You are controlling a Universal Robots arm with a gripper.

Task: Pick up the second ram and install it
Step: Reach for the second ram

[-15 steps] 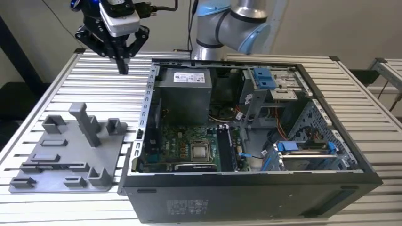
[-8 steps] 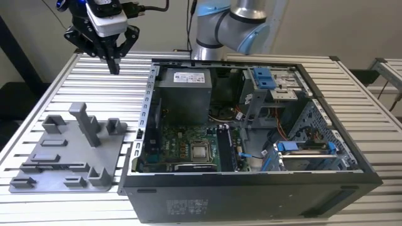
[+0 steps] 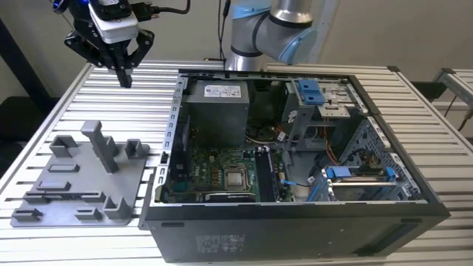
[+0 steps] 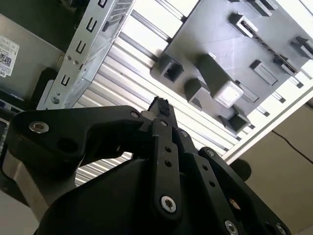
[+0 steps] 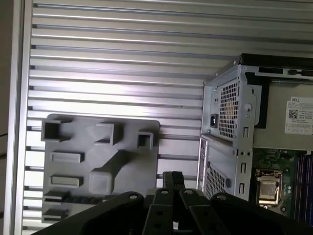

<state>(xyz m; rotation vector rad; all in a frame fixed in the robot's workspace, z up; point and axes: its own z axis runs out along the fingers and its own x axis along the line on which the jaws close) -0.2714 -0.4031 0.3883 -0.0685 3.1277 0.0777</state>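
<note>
Table [image 3: 88, 105]: pale ribbed metal slats.
Case [image 3: 296, 235]: black computer housing, lying open across the table's middle.
Tray [image 3: 88, 178]: grey plastic, flat by the table's edge on the exterior view's left, just beside the case.
Post [image 3: 103, 145]: tallest upright on the tray, with shorter hollow blocks around it.
Power supply [image 3: 216, 111]: grey box in the case's far corner, white label.
Motherboard [image 3: 198, 176]: green, on the case floor.
Processor [image 3: 236, 179]: silver square near the motherboard's middle.
Drive brackets [image 3: 311, 92]: blue, in the case's half on the exterior view's right.
</note>
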